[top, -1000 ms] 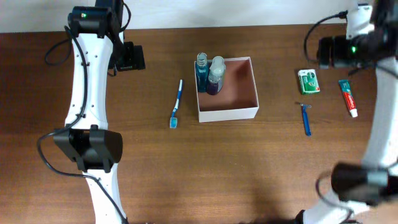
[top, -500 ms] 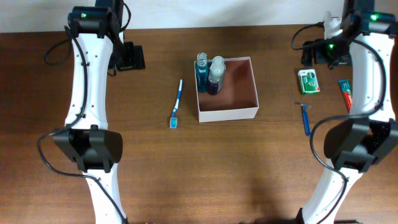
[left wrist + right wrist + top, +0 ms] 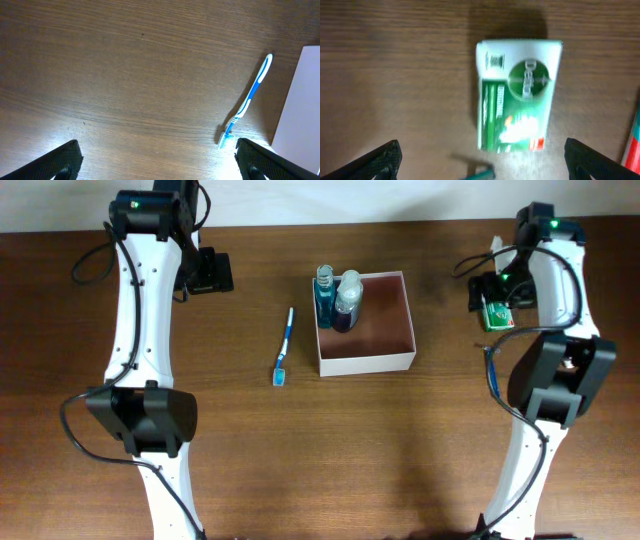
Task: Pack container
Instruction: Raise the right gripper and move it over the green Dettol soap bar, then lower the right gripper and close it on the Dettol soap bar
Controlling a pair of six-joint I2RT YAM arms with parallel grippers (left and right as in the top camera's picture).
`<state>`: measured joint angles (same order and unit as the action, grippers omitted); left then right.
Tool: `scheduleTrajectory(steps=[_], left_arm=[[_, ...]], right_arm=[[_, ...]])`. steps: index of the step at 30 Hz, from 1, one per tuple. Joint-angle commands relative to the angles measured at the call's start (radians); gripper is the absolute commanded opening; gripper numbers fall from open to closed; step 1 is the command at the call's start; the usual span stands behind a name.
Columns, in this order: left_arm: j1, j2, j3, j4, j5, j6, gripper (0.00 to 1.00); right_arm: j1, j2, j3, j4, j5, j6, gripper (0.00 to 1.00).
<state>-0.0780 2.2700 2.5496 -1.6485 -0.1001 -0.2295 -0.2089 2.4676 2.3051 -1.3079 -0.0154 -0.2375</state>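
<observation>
The container (image 3: 367, 363) is a white-walled square box with a pinkish-brown inside at the table's middle; its wall also shows in the left wrist view (image 3: 300, 100). A blue bottle (image 3: 324, 295) and a clear purple bottle (image 3: 346, 300) stand in its back left corner. A blue toothbrush (image 3: 284, 347) lies to its left and shows in the left wrist view (image 3: 247, 102). My right gripper (image 3: 490, 292) is open above a green packet (image 3: 517, 95), without touching it. My left gripper (image 3: 205, 272) is open and empty at the back left.
A blue razor (image 3: 491, 372) lies in front of the green packet, partly behind my right arm. A toothpaste tube's edge (image 3: 634, 135) shows to the right of the packet. The green packet also shows in the overhead view (image 3: 498, 318).
My right arm has swung left, bringing the gripper over the green packet. The left arm and all objects have stayed where they were.
</observation>
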Motion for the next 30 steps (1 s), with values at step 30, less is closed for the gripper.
scheduleTrajectory(steps=[30], left_arm=[[0.003,-0.008,-0.004,0.002,0.007,-0.009,0.99]], right_arm=[[-0.048,0.104,-0.011,0.089,-0.010,-0.055,0.99]])
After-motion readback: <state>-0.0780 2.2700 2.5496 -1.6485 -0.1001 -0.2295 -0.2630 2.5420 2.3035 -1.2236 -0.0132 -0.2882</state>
